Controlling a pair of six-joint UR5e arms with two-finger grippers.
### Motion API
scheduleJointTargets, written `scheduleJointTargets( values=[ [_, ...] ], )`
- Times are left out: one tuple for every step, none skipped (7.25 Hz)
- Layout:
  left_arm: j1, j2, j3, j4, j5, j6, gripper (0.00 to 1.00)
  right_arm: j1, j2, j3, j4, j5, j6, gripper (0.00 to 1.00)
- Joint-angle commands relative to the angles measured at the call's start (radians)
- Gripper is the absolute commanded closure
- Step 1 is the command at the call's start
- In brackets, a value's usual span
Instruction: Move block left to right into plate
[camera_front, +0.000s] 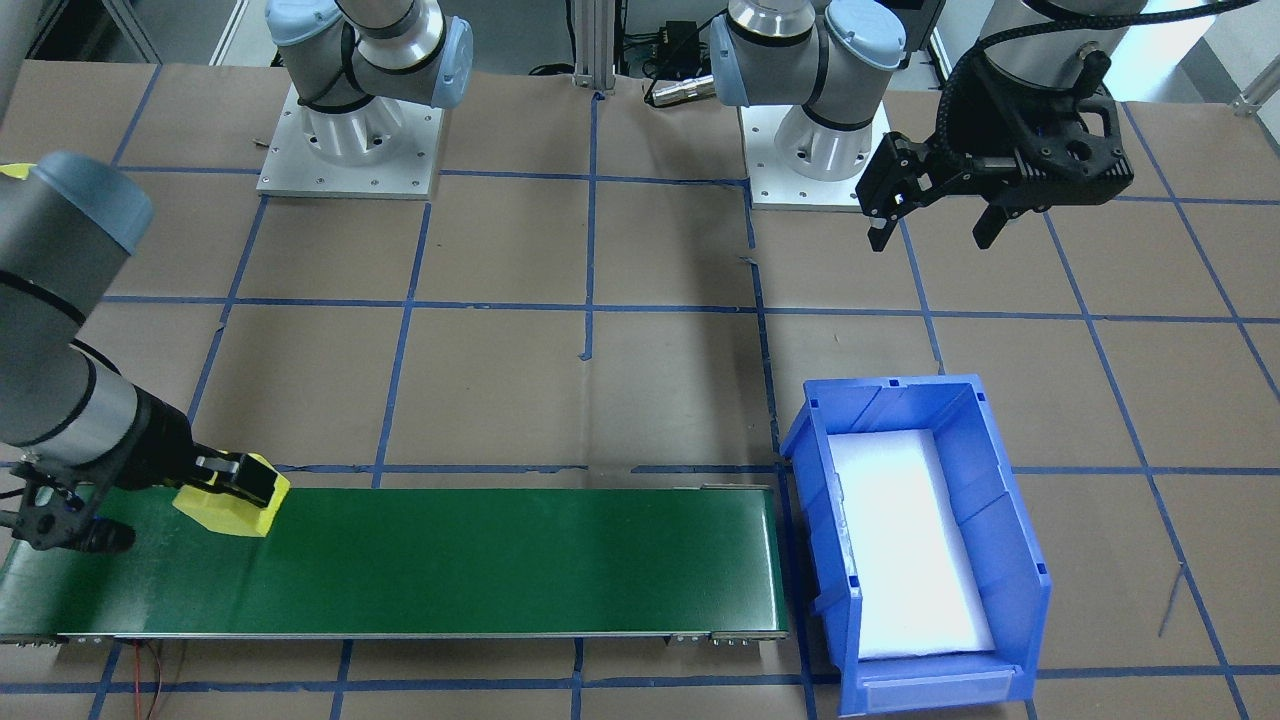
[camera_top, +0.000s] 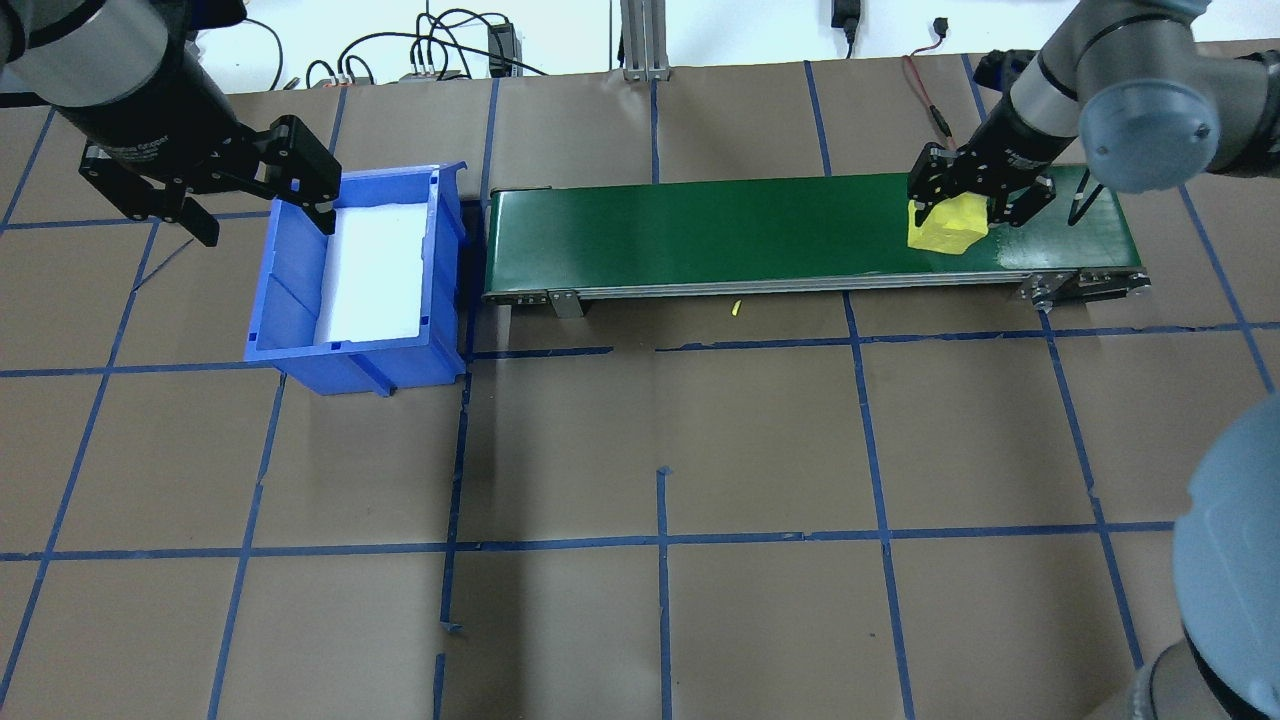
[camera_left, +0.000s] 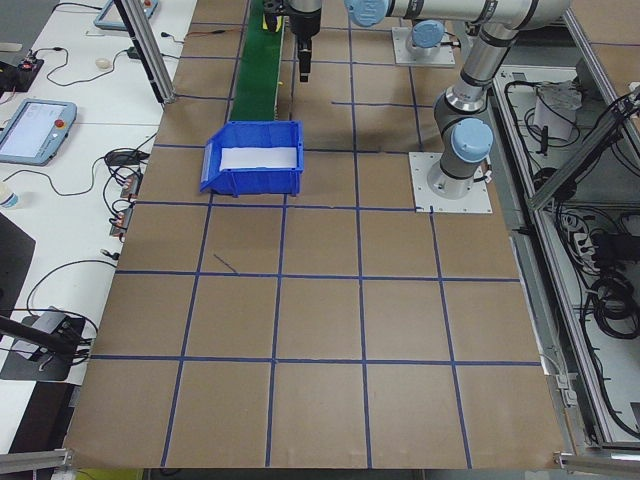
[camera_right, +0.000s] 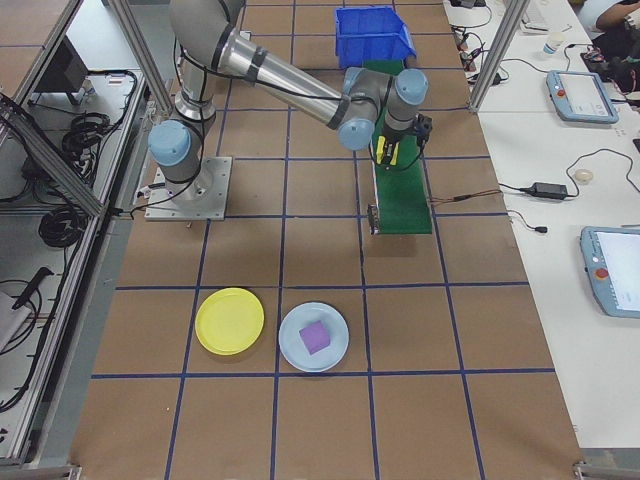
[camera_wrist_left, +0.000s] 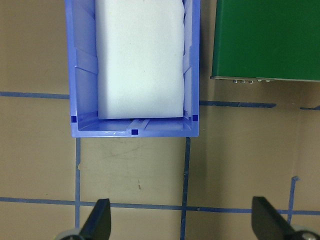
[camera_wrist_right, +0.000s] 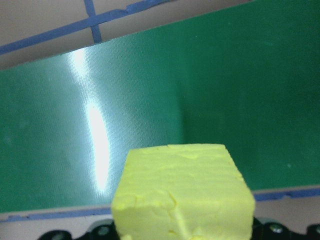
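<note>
A yellow foam block (camera_front: 228, 508) (camera_top: 944, 228) is held tilted above the end of the green conveyor belt (camera_front: 480, 560) (camera_top: 700, 232). My right gripper (camera_front: 238, 478) (camera_top: 962, 208) is shut on it. The block fills the lower part of the right wrist view (camera_wrist_right: 182, 192). The yellow plate (camera_right: 230, 320) lies on the table far from the belt, with nothing on it. My left gripper (camera_front: 932, 238) (camera_top: 265, 228) (camera_wrist_left: 182, 221) hangs open and holds nothing, beside the blue bin.
A blue bin (camera_front: 815, 440) (camera_top: 285, 300) (camera_wrist_left: 82, 75) with a white foam liner stands at the belt's other end. A light blue plate (camera_right: 335, 355) next to the yellow one holds a purple block (camera_right: 313, 337). Blue tape lines grid the brown table.
</note>
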Motion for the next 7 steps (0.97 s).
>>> scheduleJointTargets(
  values=[
    [-0.001,0.000,-0.002,0.002,-0.001,0.000,0.00,-0.076,-0.131,0.011,0.153,-0.141,-0.210,0.70],
    [-0.001,0.000,-0.003,0.002,-0.001,0.000,0.00,-0.209,-0.165,0.048,0.205,-0.160,-0.345,0.70],
    [-0.001,0.000,-0.002,0.000,-0.002,0.000,0.00,-0.371,-0.179,0.110,0.192,-0.174,-0.548,0.70],
    [-0.001,0.001,0.000,0.000,-0.002,0.000,0.00,-0.537,-0.181,0.158,0.191,-0.219,-0.728,0.70],
    [-0.001,0.001,0.000,0.000,-0.002,-0.002,0.00,-0.671,-0.179,0.181,0.148,-0.262,-0.869,0.70],
    [-0.001,0.001,0.000,0.002,-0.002,-0.005,0.00,-0.781,-0.179,0.187,0.137,-0.269,-0.998,0.70],
    [-0.001,0.001,0.000,0.002,-0.002,-0.005,0.00,-0.892,-0.178,0.200,0.128,-0.281,-1.080,0.70]
  ],
)
